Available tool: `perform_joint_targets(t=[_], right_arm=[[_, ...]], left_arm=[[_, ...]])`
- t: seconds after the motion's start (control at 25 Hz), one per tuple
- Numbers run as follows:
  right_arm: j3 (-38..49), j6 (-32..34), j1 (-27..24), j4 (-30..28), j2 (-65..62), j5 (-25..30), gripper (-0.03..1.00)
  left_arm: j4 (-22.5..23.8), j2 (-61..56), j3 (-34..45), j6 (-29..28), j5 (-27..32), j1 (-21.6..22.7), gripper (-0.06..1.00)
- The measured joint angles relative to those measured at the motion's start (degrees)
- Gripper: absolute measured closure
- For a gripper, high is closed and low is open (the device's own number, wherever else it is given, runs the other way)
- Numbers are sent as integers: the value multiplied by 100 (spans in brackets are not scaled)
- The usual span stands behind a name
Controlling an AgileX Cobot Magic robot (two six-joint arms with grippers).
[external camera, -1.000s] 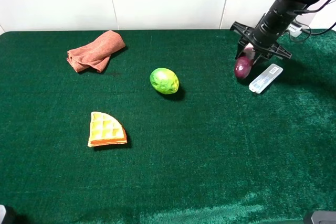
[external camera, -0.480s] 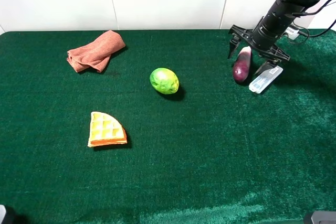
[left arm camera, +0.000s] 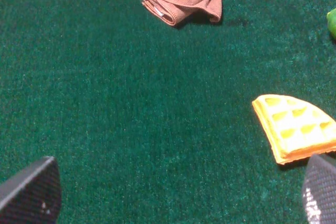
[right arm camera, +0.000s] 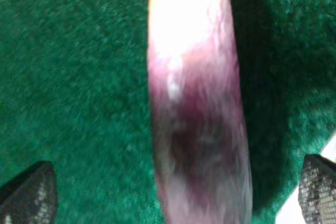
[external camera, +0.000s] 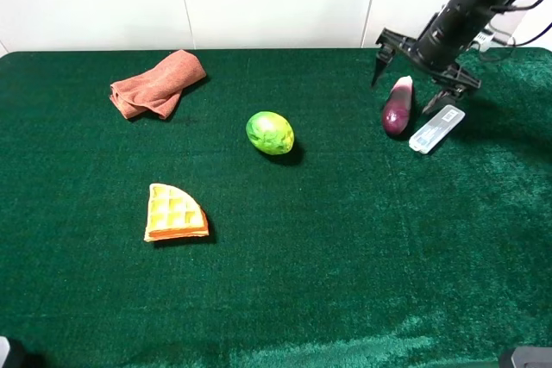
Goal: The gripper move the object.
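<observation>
The purple eggplant with its pale tip lies on the green cloth at the back right, free of any grip. My right gripper hangs open just behind and above it, fingers spread to either side and not touching it. In the right wrist view the eggplant fills the middle, blurred, between the two wide-apart fingertips of the right gripper. My left gripper is open and empty over bare cloth, near the waffle.
A pale translucent bar lies right beside the eggplant. A green ball sits mid-table, a yellow waffle wedge front left, a folded brown towel back left. The white wall runs along the back edge.
The right gripper opened and let go of the eggplant, then drew up and back. The eggplant now lies flat on the cloth. Nothing else has moved.
</observation>
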Motion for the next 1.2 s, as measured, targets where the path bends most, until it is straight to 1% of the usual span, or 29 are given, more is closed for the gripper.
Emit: perform_joint_targets(t=[0.2, 0.36, 0.48, 0.52, 0.56, 0.64, 0.88, 1.04, 1.2], right_arm=[[0, -290, 0, -74, -478, 413, 27], [0, -613, 0, -274, -976, 931, 27], [0, -874, 0, -469, -1400, 1392, 27], [-6, -1027, 0, -562, -1637, 1709, 27], [-10, -1106, 0, -607, -1760, 1916, 27], [-12, -1262, 0, -677, -1963, 2159, 27], [298, -1690, 120, -961, -2671, 2248, 27], [748, -1763, 300, -1252, -3243, 2248, 27], [1263, -1769, 333, -1308, -3968, 2251, 27]], left_arm=[[0, 0, 0, 0, 0, 0, 2], [0, 0, 0, 0, 0, 0, 2], [0, 0, 0, 0, 0, 0, 2], [0, 0, 0, 0, 0, 0, 2], [0, 0, 0, 0, 0, 0, 2], [0, 0, 0, 0, 0, 0, 2], [0, 0, 0, 0, 0, 0, 2], [0, 0, 0, 0, 0, 0, 2], [0, 0, 0, 0, 0, 0, 2]])
